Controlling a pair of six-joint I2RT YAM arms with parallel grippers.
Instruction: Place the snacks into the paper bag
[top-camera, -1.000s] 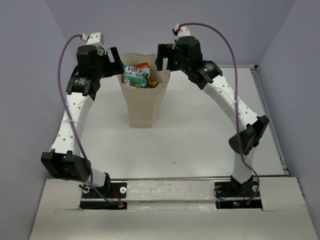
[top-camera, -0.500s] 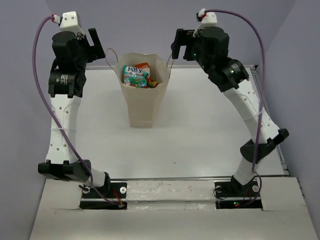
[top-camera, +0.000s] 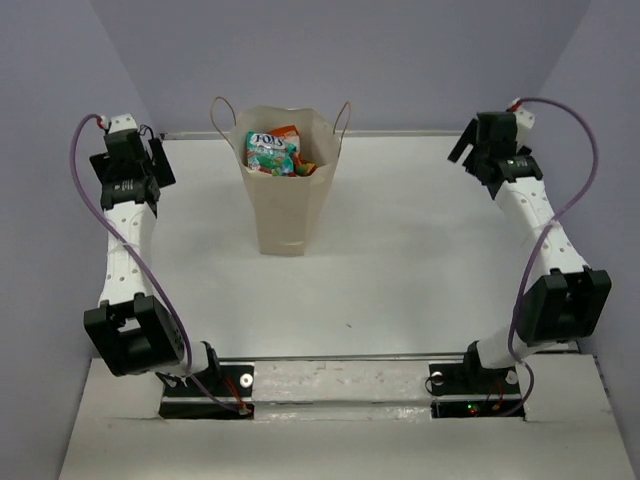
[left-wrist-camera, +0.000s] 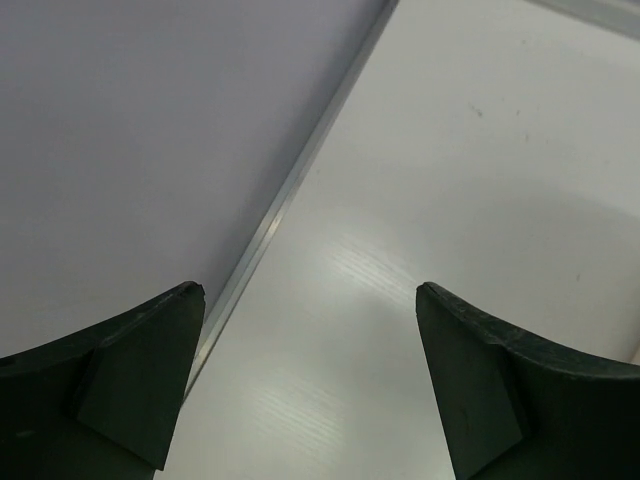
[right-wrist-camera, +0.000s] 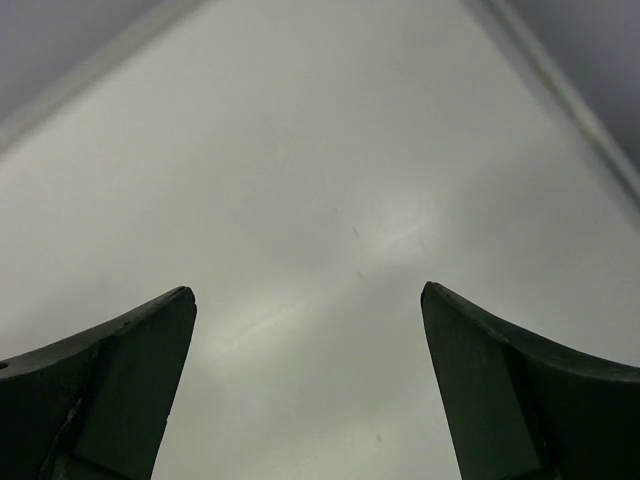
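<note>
As left gripper and right gripper have swung outward, jaws apart

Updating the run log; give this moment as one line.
snacks: in paper bag | left gripper: open, empty | right gripper: open, empty

The top camera looks down from high on the near side over the whole bench. Both wrist cameras look closely at that same bench, near its edges.

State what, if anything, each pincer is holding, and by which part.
Nothing is held: the left pincer and the right pincer are both open and empty.
</note>
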